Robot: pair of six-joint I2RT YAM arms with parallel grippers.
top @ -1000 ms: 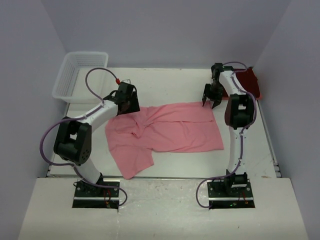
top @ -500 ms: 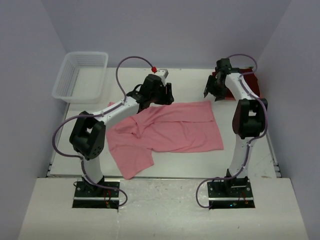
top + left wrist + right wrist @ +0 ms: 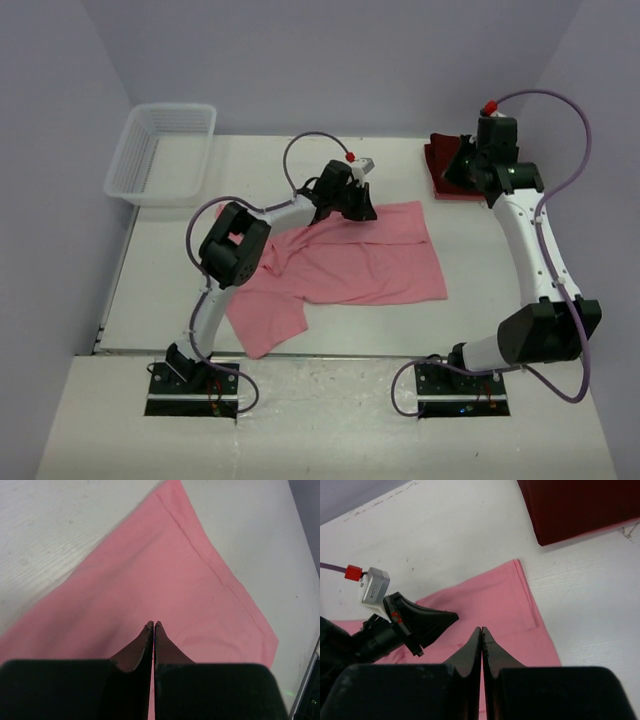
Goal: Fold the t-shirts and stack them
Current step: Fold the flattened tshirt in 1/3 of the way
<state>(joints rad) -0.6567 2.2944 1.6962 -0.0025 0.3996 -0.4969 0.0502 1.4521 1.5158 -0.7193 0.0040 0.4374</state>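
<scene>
As I read the wrist views, left gripper [image 3: 153,625]: fingers pressed together, nothing between them, over the far edge of the pink shirt [image 3: 165,580].
right gripper [image 3: 481,629]: likewise closed and empty, raised at the far right.
pink shirt, position: mid-table, spread but rumpled on its left half, one sleeve trailing near-left.
maroon shirt [image 3: 570,505]: folded flat, far right corner.
handling: I judge the cloth light, limp and prone to drag; I would pinch the hem corners, one per arm.
basket [image 3: 125,170]: far left; I see nothing inside.
</scene>
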